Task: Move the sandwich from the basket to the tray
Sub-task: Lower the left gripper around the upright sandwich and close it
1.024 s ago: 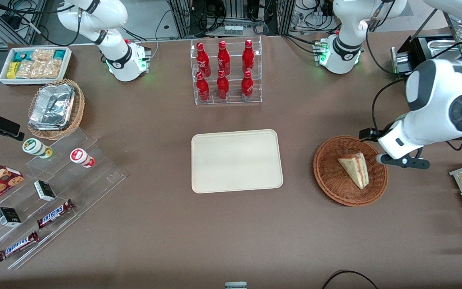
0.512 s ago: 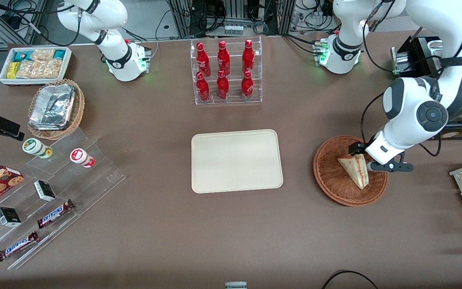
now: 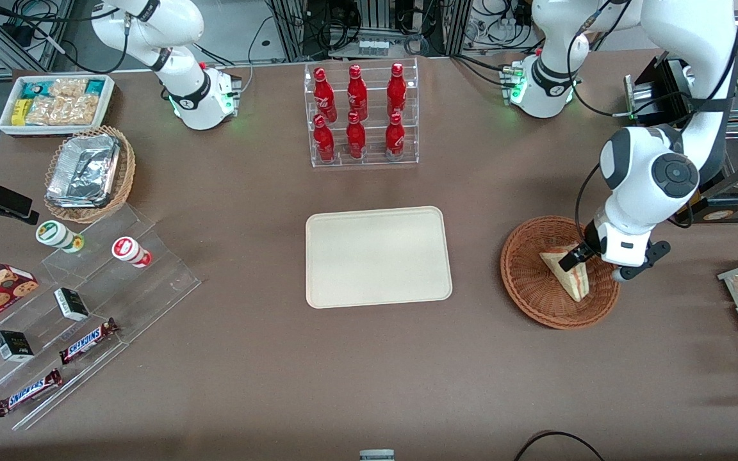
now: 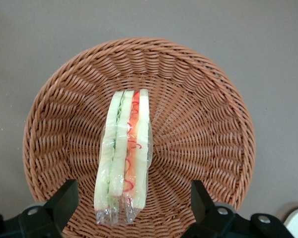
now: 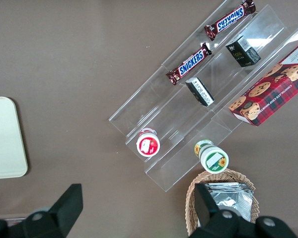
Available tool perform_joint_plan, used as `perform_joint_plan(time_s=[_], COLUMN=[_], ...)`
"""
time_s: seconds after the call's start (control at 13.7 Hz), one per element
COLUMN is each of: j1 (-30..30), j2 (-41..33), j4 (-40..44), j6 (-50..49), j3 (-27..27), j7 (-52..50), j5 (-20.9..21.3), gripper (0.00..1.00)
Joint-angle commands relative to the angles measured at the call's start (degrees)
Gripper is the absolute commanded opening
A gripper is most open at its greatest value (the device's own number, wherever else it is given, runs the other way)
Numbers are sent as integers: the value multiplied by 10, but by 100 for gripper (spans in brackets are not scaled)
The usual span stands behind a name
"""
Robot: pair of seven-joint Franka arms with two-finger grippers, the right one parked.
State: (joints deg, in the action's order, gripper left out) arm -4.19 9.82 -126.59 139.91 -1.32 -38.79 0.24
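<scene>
Gripper (image 4: 131, 208) hangs over my sandwich (image 4: 124, 153) in the basket (image 4: 208, 124), fingers (image 4: 64, 201) spread wide apart; tray (image 3: 378, 256) sits at the basket's nine o'clock

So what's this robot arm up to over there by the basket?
It is going for a sandwich that lies in a round wicker basket. The gripper hovers right above the sandwich with its fingers open, one on each side, not gripping yet. The sandwich is meant to go onto the cream tray in the middle of the table, which has nothing on it so far.
</scene>
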Motion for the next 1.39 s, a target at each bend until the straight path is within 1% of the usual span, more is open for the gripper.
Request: perform_joint_plan(time_s=[0.0, 0.51, 0.59, 0.66, 0.73, 0.88, 1.02, 1.17, 1.24, 1.32], j1=[-1, -1, -1, 0, -1, -1, -1, -5, -6, -15], j2=[13, 69, 70, 69, 68, 60, 35, 33, 44, 61], j4=[-7, -4, -5, -5, -6, -4, 14, 90, 139, 180], j6=[14, 39, 38, 34, 31, 12, -34, -131, -183, -215], j3=[1, 2, 2, 2, 2, 2, 2, 0, -3, -7], j7=[-18, -18, -23, -19, -16, -3, 37, 81, 88, 88], j5=[-3, -2, -1, 1, 5, 7, 8, 8, 9, 8], gripper=[100, 100, 66, 18, 0, 0, 0, 0, 0, 0])
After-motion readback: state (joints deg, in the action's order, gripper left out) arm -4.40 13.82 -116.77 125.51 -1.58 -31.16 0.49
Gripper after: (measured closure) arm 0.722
